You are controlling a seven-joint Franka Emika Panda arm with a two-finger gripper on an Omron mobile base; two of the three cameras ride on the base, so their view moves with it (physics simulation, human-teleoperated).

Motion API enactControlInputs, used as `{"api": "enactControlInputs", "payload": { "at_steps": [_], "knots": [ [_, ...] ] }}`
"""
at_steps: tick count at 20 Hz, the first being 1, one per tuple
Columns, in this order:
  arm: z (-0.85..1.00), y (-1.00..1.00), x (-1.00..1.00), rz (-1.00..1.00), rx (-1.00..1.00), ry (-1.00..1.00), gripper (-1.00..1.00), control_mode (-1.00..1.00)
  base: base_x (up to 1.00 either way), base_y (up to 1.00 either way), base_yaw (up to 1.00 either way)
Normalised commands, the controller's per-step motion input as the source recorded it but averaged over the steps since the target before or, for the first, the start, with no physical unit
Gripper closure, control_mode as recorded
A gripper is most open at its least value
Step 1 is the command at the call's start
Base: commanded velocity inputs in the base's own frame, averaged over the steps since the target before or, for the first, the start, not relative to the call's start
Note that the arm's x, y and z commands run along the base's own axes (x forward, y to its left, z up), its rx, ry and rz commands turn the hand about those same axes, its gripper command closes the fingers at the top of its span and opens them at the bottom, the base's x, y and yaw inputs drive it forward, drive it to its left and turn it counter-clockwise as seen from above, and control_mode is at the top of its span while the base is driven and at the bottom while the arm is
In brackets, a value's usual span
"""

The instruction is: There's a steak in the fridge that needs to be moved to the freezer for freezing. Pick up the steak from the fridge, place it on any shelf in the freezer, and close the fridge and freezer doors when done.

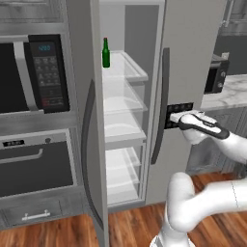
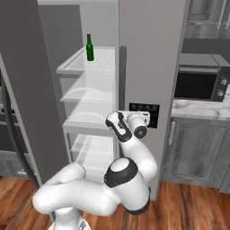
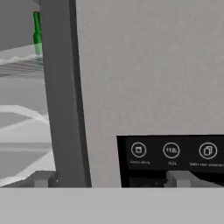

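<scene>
The fridge (image 1: 123,130) stands open, its glass shelves bare except for a green bottle (image 1: 105,53) on the top one. Its door (image 1: 94,144) is swung out to the left. The steak is out of view. The narrower door (image 1: 188,72) with the black control panel (image 1: 179,114) covers the freezer, so the freezer's inside and its shelf are hidden. My gripper (image 1: 172,117) is open right in front of that panel, just right of the door's long dark handle (image 3: 61,96). In the hand view the gripper (image 3: 109,179) has its fingertips (image 3: 41,179) wide apart, with nothing between them.
A black-faced built-in microwave (image 1: 46,72) and an oven (image 1: 34,164) sit left of the open fridge door. To the right, a second microwave (image 2: 200,85) stands on a marble counter (image 2: 197,108) above grey cabinets. The floor is wood.
</scene>
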Motion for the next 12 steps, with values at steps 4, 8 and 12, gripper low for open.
{"api": "enactControlInputs", "payload": {
  "at_steps": [4, 8, 12],
  "knots": [
    [0.98, 0.01, -1.0, -0.02, 0.0, 0.23, -1.0, -1.0, 0.0, 0.0, 0.0],
    [1.0, 0.0, -0.94, 0.0, -0.04, 0.29, -1.0, -1.0, 0.0, 0.0, 0.0],
    [1.0, 0.0, -1.0, 0.0, -0.06, 0.36, -1.0, -1.0, 0.0, 0.0, 0.0]
  ]
}}
